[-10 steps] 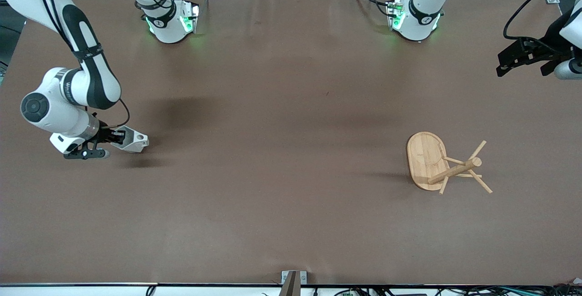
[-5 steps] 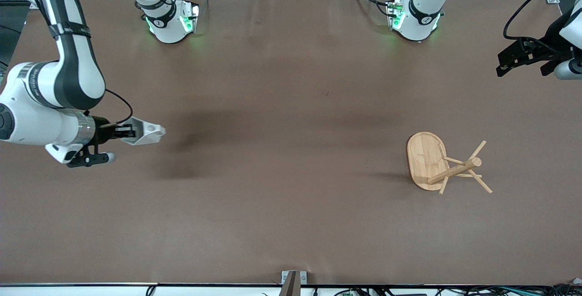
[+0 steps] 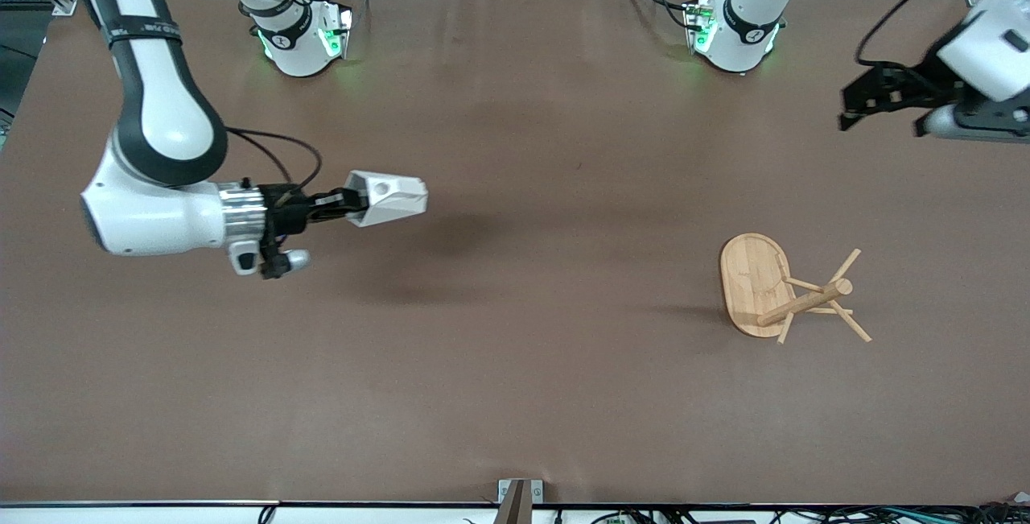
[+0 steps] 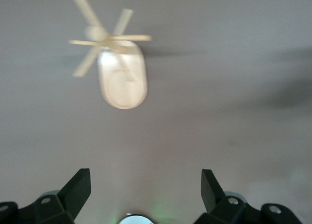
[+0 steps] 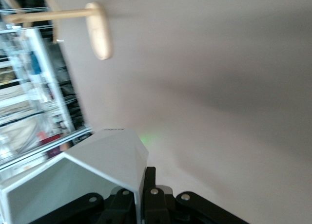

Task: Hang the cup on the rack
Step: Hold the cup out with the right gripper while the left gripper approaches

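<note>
We have the cup [image 3: 386, 196] off the table [image 3: 515, 395], carried on its side in the air by the right gripper [image 3: 348, 204], well apart from the rack [image 3: 784, 290] and toward the right arm's end of the table. The gripper is clenched on the cup's wall at the rim, one finger apparently inside and one outside as the right wrist view shows it, with the blocky handle and its round hole turned up toward the front camera. We judge the cup to be rigid, light and hard, probably glazed and so rather slick; its flat facets should give the fingers a steadier seat than a round wall would, but a knock against a peg could chip it or twist it in the grip. Holding it by the rim suits us, since that leaves the handle hole free to slide over a peg. The rack stands upright on its oval base, thin pegs angling out from the post; we expect it to be light enough to tip if pushed. The left gripper [image 3: 881, 97] is open and already moving inward over the left arm's end of the table.
</note>
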Available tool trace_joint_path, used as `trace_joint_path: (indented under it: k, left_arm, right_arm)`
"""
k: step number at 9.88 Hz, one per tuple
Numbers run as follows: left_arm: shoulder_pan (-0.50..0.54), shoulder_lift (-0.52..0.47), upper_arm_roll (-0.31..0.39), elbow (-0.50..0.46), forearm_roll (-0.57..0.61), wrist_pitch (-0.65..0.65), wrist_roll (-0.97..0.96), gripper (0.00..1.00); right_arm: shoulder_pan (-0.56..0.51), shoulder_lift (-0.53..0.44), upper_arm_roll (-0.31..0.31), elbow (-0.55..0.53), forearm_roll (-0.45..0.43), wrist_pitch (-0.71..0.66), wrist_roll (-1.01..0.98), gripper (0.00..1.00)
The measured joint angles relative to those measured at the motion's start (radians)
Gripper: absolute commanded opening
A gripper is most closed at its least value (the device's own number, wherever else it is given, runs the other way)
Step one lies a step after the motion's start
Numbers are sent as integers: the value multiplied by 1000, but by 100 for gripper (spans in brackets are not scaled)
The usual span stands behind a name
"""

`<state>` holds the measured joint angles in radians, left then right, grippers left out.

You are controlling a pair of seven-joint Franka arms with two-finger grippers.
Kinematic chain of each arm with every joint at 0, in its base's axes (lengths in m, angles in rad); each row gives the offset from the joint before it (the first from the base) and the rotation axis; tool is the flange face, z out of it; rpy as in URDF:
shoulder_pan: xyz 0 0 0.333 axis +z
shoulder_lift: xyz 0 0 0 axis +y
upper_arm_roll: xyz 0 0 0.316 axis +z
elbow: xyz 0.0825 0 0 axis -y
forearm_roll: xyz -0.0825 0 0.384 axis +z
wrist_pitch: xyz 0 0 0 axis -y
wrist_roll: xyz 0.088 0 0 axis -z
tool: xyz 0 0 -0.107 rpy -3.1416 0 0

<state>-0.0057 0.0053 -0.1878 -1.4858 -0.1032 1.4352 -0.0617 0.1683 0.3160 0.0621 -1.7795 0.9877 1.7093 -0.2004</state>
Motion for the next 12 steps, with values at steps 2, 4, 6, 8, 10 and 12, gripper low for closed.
trace_joint_path:
  k: [2, 4, 6, 8, 10, 12]
  left_arm:
    - [-105, 22, -64, -5, -20, 21, -2, 100]
    - [-163, 22, -140, -5, -136, 78, 5, 100]
    - [-163, 22, -234, -9, -225, 181, 56, 100]
    - [-168, 30, -308, -18, -230, 293, 111, 100]
    - [-182, 83, -333, -25, -230, 401, 218, 100]
    - [-198, 168, -336, -9, -223, 475, 350, 100]
  right_arm:
    - [71, 11, 12, 0, 184, 2, 0, 1]
    - [114, 26, 25, -1, 327, 1, 0, 1]
    - [139, 39, 45, 0, 408, 2, 0, 1]
    - [157, 42, 48, 0, 441, 2, 0, 1]
    - [164, 43, 49, 0, 445, 2, 0, 1]
    - [165, 44, 48, 0, 445, 2, 0, 1]
